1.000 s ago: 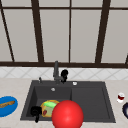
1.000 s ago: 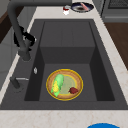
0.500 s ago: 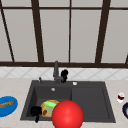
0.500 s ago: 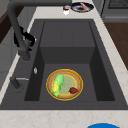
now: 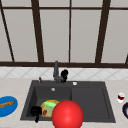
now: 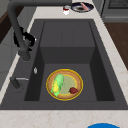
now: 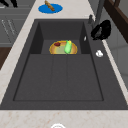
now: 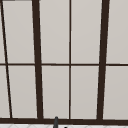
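**My right hand at the faucet, my left low at the sink's front edge**

Front view: my right hand sits just right of the dark faucet, at the back rim of the black sink. I cannot tell how its fingers stand. My left hand hangs at the sink's front left corner, just beside a yellow plate in the left basin; I cannot tell whether its fingers are curled. A large red ball covers part of the plate. A blue plate lies on the surface to the left; a small red-and-white cup stands to the right.

Left side view: my right hand is close against the faucet. The yellow plate rests on the basin floor, carrying a green vegetable and a small dark red piece.

Right side view: my right hand is near the faucet; the yellow plate lies in the far basin.

Upper view: window panes with dark bars.
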Available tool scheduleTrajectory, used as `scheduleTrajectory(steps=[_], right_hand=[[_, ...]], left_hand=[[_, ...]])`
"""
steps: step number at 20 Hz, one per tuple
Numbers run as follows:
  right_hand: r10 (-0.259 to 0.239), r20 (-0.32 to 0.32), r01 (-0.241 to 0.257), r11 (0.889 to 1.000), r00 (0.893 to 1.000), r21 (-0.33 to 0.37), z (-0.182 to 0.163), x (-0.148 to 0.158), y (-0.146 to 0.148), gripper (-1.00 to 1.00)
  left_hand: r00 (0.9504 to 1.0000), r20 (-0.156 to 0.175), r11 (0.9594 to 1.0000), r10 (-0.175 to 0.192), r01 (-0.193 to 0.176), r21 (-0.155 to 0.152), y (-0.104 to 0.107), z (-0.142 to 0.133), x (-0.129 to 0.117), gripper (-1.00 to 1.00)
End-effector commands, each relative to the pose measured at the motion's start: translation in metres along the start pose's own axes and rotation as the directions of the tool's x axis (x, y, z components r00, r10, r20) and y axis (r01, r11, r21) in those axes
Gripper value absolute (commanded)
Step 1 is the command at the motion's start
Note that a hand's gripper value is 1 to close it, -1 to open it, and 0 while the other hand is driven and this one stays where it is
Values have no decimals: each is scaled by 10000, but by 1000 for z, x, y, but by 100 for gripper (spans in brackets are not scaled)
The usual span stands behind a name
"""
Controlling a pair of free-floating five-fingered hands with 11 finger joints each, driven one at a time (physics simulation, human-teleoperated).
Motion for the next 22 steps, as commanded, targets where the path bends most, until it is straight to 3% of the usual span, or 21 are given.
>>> scheduleTrajectory(steps=[1,7,9,10,11,12,13,14,19,22], right_hand=[[-391,1160,418,9989,9925,-211,-1,-5,5,100],[-448,1200,467,9988,9918,-131,-1,-7,8,100],[-319,1181,285,9991,9925,308,-12,-7,4,100],[-126,390,105,9985,9992,541,-11,-4,1,100],[-232,76,229,9989,9997,405,-4,-2,-2,100],[-220,-42,221,9988,9997,444,-3,-1,-3,-100],[-301,-270,316,9979,9992,574,-2,0,-2,-100],[-91,-238,105,9983,9997,575,-2,0,-2,-100],[-797,-689,889,9857,9944,1434,25,-1,-20,-100],[-848,-672,948,9819,9941,1642,32,-2,-28,-100]], left_hand=[[10000,0,10000,0,0,0,0,0,0,0],[10000,0,10000,0,0,0,0,0,0,0],[10000,0,10000,0,0,0,0,0,0,0],[10000,0,10000,0,0,0,0,0,0,0],[10000,0,10000,0,0,0,0,0,0,0],[10000,0,10000,0,0,0,0,0,0,0],[10000,0,10000,0,0,0,0,0,0,0],[10000,0,10000,0,0,0,0,0,0,0],[10000,0,10000,0,0,0,0,0,0,0],[10000,0,10000,0,0,0,0,0,0,0]])
